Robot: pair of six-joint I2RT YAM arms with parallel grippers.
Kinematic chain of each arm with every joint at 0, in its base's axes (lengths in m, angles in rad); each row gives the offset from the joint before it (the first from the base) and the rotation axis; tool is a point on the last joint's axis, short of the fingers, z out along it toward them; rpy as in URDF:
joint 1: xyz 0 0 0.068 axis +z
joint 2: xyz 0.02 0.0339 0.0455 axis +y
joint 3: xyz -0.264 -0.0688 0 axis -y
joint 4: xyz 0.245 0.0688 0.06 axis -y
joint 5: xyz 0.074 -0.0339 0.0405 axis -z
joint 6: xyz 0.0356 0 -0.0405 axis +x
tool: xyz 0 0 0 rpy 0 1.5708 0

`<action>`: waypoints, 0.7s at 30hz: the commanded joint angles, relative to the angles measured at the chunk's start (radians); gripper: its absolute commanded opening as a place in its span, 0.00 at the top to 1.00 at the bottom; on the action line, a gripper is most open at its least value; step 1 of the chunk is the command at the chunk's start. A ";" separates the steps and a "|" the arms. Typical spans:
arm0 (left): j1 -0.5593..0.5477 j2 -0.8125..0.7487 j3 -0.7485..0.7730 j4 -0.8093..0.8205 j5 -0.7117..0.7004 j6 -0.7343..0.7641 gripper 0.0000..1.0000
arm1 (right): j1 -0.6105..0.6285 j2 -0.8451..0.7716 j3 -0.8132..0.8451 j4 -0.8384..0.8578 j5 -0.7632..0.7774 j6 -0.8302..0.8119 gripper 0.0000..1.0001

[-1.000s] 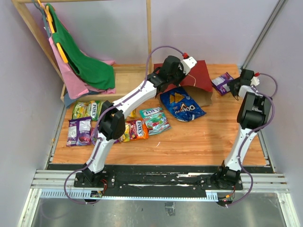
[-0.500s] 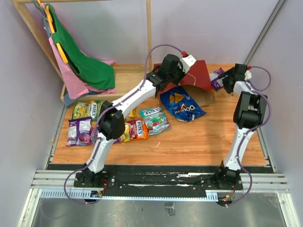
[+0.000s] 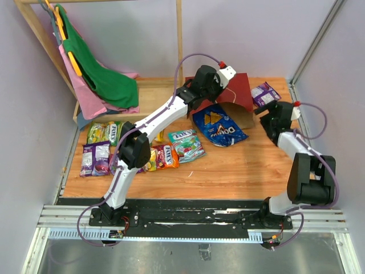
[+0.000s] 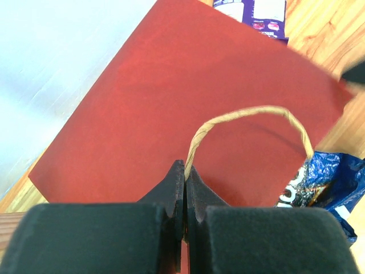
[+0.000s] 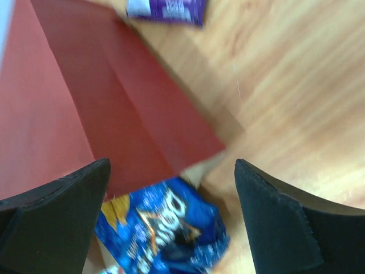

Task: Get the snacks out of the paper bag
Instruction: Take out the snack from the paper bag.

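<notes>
The paper bag point(image 3: 244, 91) lies on its side at the back, dark red outside, its mouth towards me. My left gripper point(image 3: 227, 76) is shut on the bag's tan loop handle point(image 4: 256, 112), with the jaws point(image 4: 186, 171) pressed together on the cord. The blue Doritos bag point(image 3: 219, 127) sticks out of the bag's mouth onto the table. A purple packet point(image 3: 266, 93) lies to the right of the bag. My right gripper point(image 3: 267, 114) hovers just in front of that packet, open and holding nothing. Its wrist view shows the red bag point(image 5: 114, 114) and the Doritos bag point(image 5: 165, 228) between wide fingers.
Several candy packets lie on the left half of the table point(image 3: 102, 132) point(image 3: 94, 158) point(image 3: 165, 155) point(image 3: 185, 142). A wooden rack point(image 3: 179, 40) with green and pink cloths point(image 3: 105, 80) stands at the back left. Walls close in on both sides.
My right gripper has opened and drawn back towards me, leaving the purple packet on the table right of the bag. The left gripper has not moved.
</notes>
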State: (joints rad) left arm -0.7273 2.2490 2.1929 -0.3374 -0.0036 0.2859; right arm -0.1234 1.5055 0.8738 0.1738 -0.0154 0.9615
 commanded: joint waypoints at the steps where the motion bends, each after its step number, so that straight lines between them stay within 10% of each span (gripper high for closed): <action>1: 0.012 -0.032 -0.006 0.023 0.003 -0.006 1.00 | 0.120 -0.102 -0.133 0.008 0.072 -0.052 0.07; 10: 0.013 -0.038 -0.003 0.020 0.000 -0.008 0.99 | 0.353 -0.210 -0.362 0.181 0.158 -0.154 0.01; 21: 0.013 -0.035 0.000 0.011 -0.011 0.003 0.98 | 0.501 -0.087 -0.245 0.215 0.094 -0.298 0.05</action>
State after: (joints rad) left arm -0.7269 2.2490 2.1925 -0.3386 -0.0040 0.2832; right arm 0.3477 1.3827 0.5659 0.3386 0.0956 0.7444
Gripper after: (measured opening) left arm 0.022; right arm 0.980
